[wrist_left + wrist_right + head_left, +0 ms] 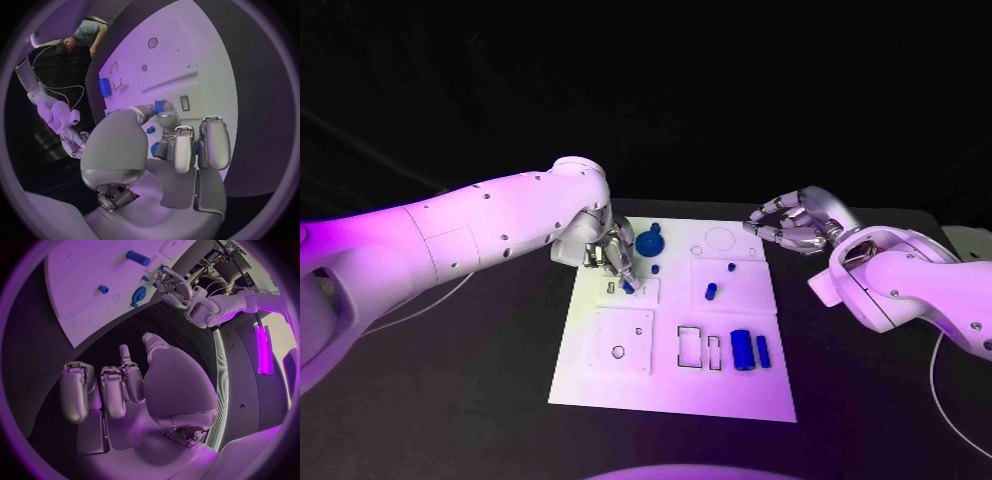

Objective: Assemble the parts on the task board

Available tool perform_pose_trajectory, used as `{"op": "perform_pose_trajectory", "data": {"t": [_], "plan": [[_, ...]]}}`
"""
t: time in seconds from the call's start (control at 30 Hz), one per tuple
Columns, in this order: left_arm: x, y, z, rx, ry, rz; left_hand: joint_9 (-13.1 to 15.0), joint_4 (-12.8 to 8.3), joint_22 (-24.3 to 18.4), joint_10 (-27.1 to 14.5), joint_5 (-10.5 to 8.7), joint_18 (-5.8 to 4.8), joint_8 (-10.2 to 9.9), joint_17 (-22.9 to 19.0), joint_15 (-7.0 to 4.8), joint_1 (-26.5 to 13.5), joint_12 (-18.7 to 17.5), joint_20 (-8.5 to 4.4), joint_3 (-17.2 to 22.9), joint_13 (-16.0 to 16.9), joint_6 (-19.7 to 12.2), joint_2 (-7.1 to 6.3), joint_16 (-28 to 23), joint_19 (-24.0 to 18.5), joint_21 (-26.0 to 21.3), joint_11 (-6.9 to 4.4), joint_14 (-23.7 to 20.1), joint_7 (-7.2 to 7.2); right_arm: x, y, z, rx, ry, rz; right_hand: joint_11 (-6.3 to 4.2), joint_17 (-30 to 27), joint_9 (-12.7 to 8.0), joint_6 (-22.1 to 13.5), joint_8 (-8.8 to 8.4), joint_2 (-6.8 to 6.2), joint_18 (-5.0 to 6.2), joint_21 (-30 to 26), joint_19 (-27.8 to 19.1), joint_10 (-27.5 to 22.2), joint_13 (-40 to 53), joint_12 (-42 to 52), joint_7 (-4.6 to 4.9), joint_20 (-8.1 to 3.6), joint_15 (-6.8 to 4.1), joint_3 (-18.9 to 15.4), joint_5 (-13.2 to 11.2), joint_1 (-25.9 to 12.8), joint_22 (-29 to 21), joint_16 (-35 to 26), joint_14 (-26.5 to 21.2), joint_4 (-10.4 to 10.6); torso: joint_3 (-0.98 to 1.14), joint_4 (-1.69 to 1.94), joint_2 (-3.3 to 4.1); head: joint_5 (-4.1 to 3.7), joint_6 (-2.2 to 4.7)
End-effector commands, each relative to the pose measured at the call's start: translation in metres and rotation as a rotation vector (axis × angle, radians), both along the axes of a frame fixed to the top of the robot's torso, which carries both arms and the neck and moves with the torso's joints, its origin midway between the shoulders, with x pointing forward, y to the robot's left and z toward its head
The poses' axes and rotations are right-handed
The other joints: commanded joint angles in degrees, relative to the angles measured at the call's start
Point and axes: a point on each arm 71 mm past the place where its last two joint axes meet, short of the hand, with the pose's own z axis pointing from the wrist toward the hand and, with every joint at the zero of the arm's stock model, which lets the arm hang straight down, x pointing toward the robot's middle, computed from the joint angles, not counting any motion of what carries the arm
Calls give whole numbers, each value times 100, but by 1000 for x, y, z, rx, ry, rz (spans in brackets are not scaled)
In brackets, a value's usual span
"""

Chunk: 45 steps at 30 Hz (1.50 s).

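Fingers of our left hand (607, 252) reach down onto the task board (733, 395) near its far left corner, and a small blue part (629, 286) sits right at their tips. From the left wrist view the same part (161, 105) appears between the thumb and a fingertip, yet we cannot tell whether it is pinched or only touched. Just beyond those fingers lies a round blue part (652, 242), and a short blue peg (655, 268) stands beside them.

Our right hand (793, 226) hovers off the board's far right corner, over the black table (444, 400). Its fingers (112, 392) curl inward with nothing between them.

Well away from both sets of fingers, toward the near right of the board, we see two blue cylinders (750, 351) lying side by side. Another small blue part (711, 291) rests in the middle of the board, between the two hands' fingers.
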Motion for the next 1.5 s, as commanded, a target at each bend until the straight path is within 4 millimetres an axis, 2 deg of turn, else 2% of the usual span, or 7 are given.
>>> {"op": "perform_pose_trajectory", "data": {"t": [0.03,0.8,1.03,1.5], "plan": [[-1,4,-5,34,-3,-3,20,-1155,9,41,27,-19,44,1347,19,-6,44,11,1109,31,21,46,24,-39,-18,-3,555,-25,-1,1,0,-3,-8,10,-34,1189,7,3,33,12,47,-34,185,-12,786,-13,-21,-34,-36,37,19,-35,942,-24,512,2,2,0,-1,1,3],[-4,3,-7,42,-1,-15,40,-1214,34,64,63,-24,60,1354,9,-72,101,4,1147,96,52,53,29,-29,-4,-12,557,-35,-1,1,0,-3,-9,9,-36,1182,8,3,42,-4,50,-52,179,-15,783,-18,-22,-37,-38,56,39,-32,933,-27,511,2,0,0,0,1,10],[-4,3,-7,51,-8,-19,56,-1199,61,83,57,-29,76,1363,1,-215,144,-2,1154,141,96,82,34,-19,11,-22,560,-52,-1,0,0,-3,-10,9,-36,1184,8,3,43,-5,50,-52,179,-16,782,-18,-22,-37,-38,57,39,-32,934,-27,512,2,2,1,1,3,16],[-3,4,-7,69,-21,-24,66,-960,99,101,38,-35,59,1379,-29,-789,217,-27,993,225,200,142,44,-6,26,-59,565,-103,-1,0,1,-2,-12,8,-35,1182,8,3,44,-6,51,-54,178,-16,782,-18,-22,-37,-38,58,38,-35,933,-27,511,4,2,-3,4,2,15]]}}
